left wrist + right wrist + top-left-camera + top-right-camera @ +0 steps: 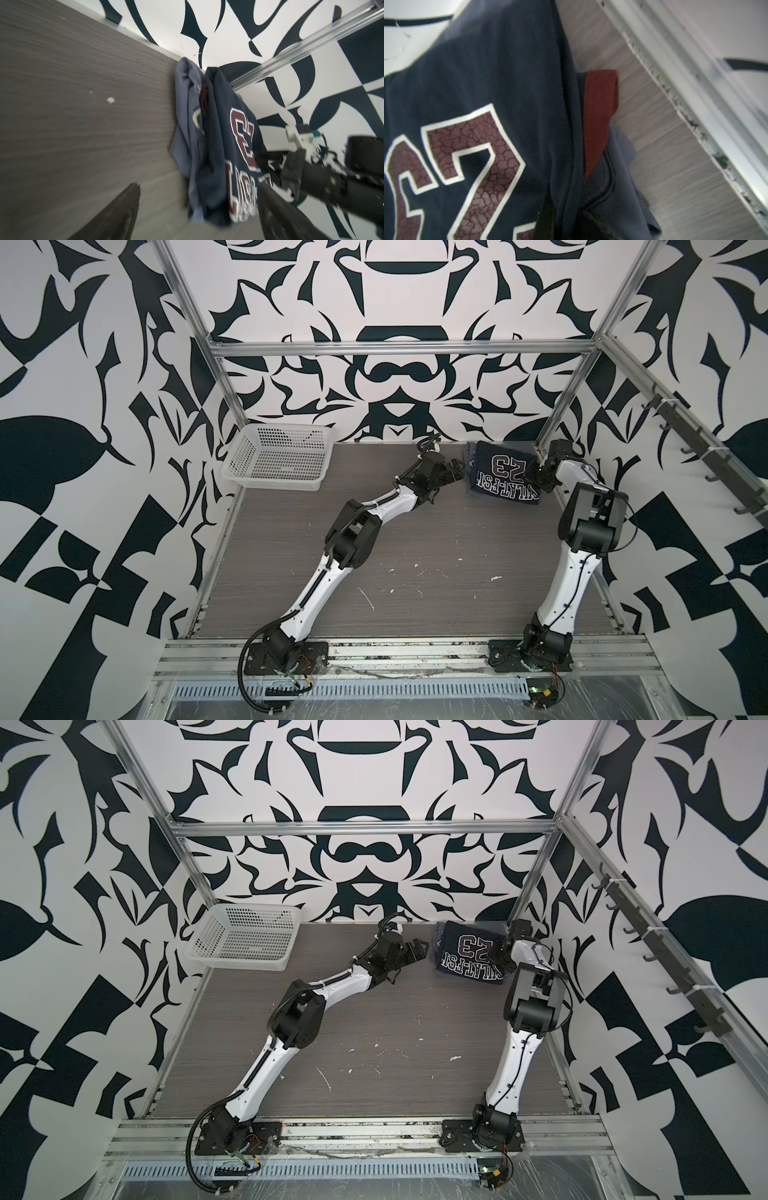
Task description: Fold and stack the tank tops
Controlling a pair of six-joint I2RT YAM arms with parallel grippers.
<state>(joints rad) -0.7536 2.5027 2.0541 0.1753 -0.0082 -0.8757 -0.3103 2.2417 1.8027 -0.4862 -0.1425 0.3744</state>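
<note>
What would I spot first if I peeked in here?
The swirly black-and-white walls all around jump out first. Next, the navy tank top with a big red 23, folded on a grey-blue tank top in the far right corner of the table. A white basket sits far left, and the left claw hangs open beside the stack.

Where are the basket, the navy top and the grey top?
basket (272, 484): a top view, front wall
navy top (505, 472): a top view, printed 23
grey top (181, 133): left wrist view, folded side
</note>
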